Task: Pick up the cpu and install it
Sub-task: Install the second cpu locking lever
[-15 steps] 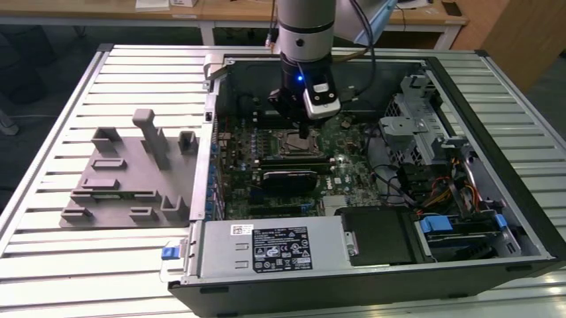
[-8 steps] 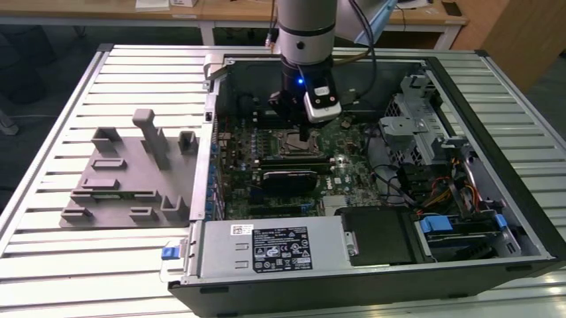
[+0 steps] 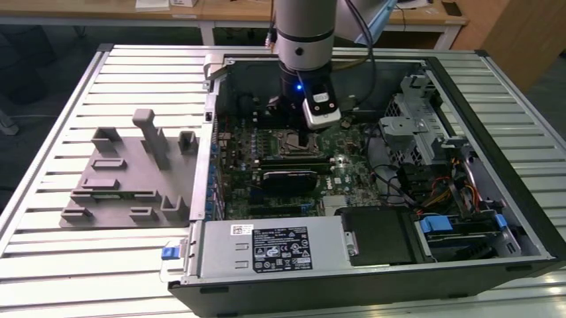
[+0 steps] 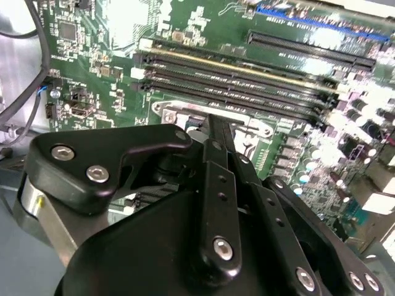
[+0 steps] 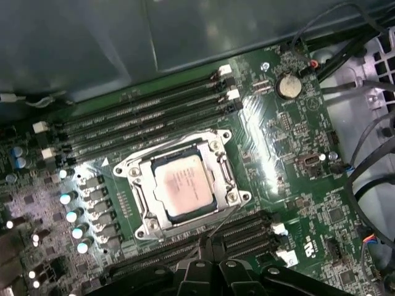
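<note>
Inside the socket (image 5: 185,188) frame sits your cpu (image 5: 179,184), flat on the motherboard (image 5: 290,154). Thin, light, stiff, fragile underneath imo: take it by opposite edges only. End effector (image 5: 207,246) hovers just beside, fingers look closed, holding nothing.

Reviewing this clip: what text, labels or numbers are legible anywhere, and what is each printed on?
Nothing can be quoted.
On the power supply, the black label: print too small to read.
The white sticker by it: too small.
The cpu top: faint print, blurred.
The motherboard markings: too small.
</note>
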{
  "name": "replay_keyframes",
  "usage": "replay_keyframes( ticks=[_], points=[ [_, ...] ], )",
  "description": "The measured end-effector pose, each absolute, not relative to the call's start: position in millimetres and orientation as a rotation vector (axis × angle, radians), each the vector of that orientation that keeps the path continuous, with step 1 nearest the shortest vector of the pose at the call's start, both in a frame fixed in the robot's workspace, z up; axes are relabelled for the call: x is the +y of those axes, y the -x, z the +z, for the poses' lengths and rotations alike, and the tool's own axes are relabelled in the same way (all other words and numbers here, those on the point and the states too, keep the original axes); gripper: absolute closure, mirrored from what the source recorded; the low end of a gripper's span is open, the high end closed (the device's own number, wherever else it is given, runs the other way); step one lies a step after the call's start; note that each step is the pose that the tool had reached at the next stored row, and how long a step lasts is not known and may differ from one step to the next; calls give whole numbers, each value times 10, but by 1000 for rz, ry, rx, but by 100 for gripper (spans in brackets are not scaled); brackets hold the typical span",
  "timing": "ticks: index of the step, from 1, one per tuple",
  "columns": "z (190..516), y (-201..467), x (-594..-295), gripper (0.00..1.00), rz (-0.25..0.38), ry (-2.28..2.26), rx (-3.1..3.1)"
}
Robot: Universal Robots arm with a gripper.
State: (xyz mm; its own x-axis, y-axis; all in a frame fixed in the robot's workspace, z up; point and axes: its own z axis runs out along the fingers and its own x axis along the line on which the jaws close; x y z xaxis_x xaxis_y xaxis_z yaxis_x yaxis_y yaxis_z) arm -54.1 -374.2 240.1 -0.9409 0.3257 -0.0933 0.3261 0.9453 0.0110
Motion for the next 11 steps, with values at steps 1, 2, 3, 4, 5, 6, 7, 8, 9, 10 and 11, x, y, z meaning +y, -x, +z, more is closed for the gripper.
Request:
replay_keyframes(
  ticks=[1, 2, 3, 4, 5, 6, 7, 8, 9, 10, 11],
  points=[
    [2396, 548, -3749, 89, -4, -500, 3007],
    [2389, 553, -3753, 89, 1, -493, 3008],
    [2382, 559, -3754, 89, 7, -485, 3010],
    [2373, 564, -3755, 89, 14, -474, 3013],
    [2363, 571, -3755, 89, 21, -462, 3015],
    [2354, 578, -3756, 89, 26, -451, 3017],
    [2343, 585, -3757, 89, 30, -441, 3019],
    [2332, 594, -3758, 89, 34, -431, 3021],
    [2322, 603, -3760, 89, 36, -423, 3022],
    [2313, 611, -3761, 89, 39, -417, 3023],
    [2305, 621, -3761, 89, 41, -413, 3024]
  ],
)
